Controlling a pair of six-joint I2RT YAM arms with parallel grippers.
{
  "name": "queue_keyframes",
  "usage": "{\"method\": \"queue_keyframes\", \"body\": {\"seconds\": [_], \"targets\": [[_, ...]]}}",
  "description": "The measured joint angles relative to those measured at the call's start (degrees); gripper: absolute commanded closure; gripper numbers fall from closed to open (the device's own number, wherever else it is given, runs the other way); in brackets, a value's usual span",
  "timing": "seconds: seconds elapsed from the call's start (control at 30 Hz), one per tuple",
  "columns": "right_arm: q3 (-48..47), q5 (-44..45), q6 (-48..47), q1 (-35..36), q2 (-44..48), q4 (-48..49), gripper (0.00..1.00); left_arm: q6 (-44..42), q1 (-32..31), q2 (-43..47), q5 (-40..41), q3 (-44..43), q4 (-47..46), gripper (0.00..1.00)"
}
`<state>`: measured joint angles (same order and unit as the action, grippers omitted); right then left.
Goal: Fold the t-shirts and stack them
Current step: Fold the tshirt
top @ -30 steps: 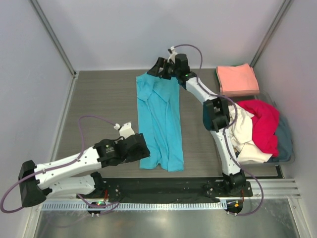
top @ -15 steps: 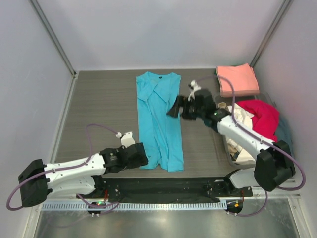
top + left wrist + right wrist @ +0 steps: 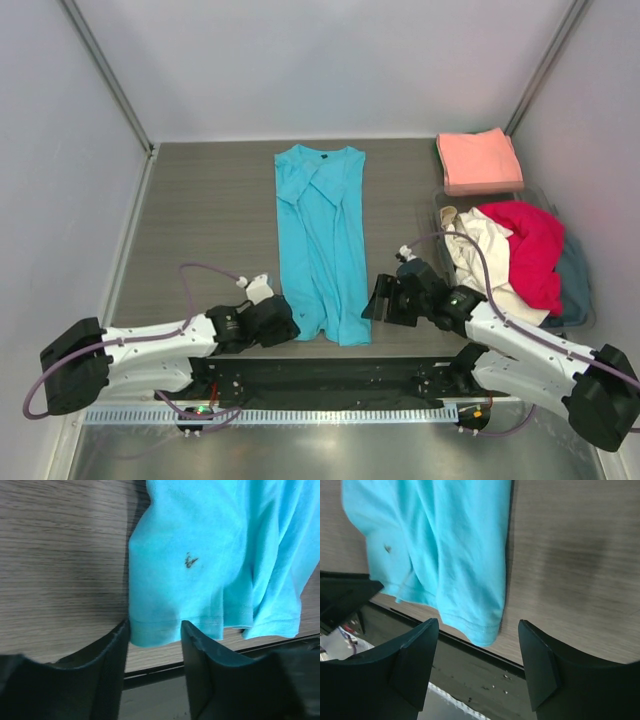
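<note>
A turquoise t-shirt point(image 3: 322, 240) lies folded into a long strip down the middle of the table, its dark neck label at the far end. My left gripper point(image 3: 289, 325) is open at the hem's near left corner. In the left wrist view that corner point(image 3: 152, 630) sits between the fingertips point(image 3: 116, 647), unpinched. My right gripper point(image 3: 371, 303) is open beside the near right corner. In the right wrist view the corner point(image 3: 482, 625) hangs between its widely spread fingers point(image 3: 538, 652). A salmon-pink t-shirt point(image 3: 480, 160) lies folded at the far right.
Cream point(image 3: 487, 255), red point(image 3: 530, 245) and grey-blue point(image 3: 575, 280) shirts lie heaped at the right edge, in what looks like a clear bin. The black base rail point(image 3: 340, 375) runs just below the turquoise hem. Grey walls close in left, right and back.
My right arm swung from the shirt's collar end back to the near right hem corner. My left gripper slid nearer to the left hem corner. Both jaws have narrowed somewhat.
</note>
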<state>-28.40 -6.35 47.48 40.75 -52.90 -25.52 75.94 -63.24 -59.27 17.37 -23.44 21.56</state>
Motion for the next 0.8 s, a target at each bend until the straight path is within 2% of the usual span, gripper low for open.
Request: {"method": "queue_keyframes", "body": {"seconds": [0.03, 0.1, 0.17, 0.2, 0.37, 0.57, 0.73, 0.8], "targets": [[0.8, 0.0, 0.8, 1.2, 0.1, 0.1, 0.31, 0.4, 0.0, -0.6, 0.0, 0.0, -0.7, 0.59], [2.8, 0.0, 2.5, 3.8, 0.0, 0.0, 0.35, 1.3, 0.0, -1.4, -0.2, 0.2, -1.8, 0.80], [4.5, 0.0, 3.9, 6.0, 0.1, -0.3, 0.38, 1.9, -0.1, -1.4, -0.5, 1.0, -2.0, 0.93], [5.3, 0.1, 4.7, 6.9, 0.1, -0.4, 0.41, 2.3, -0.1, -1.0, -0.6, 1.3, -2.1, 0.95], [7.9, 1.3, 8.4, 10.0, 0.9, 0.0, 0.44, 3.7, -1.6, 2.6, -0.5, 1.8, -0.2, 0.96], [9.3, 1.5, 11.3, 11.1, -0.3, 5.3, 0.49, 5.7, -3.7, 4.1, -0.3, 1.8, 1.6, 0.97], [10.0, 1.7, 12.5, 11.3, -1.8, 9.0, 0.58, 7.7, -6.5, 1.7, 0.0, 1.8, 2.0, 0.99], [10.4, 1.9, 12.8, 11.3, -2.1, 10.0, 0.68, 8.4, -7.5, 1.2, 0.4, 1.7, 2.0, 0.99]]}}
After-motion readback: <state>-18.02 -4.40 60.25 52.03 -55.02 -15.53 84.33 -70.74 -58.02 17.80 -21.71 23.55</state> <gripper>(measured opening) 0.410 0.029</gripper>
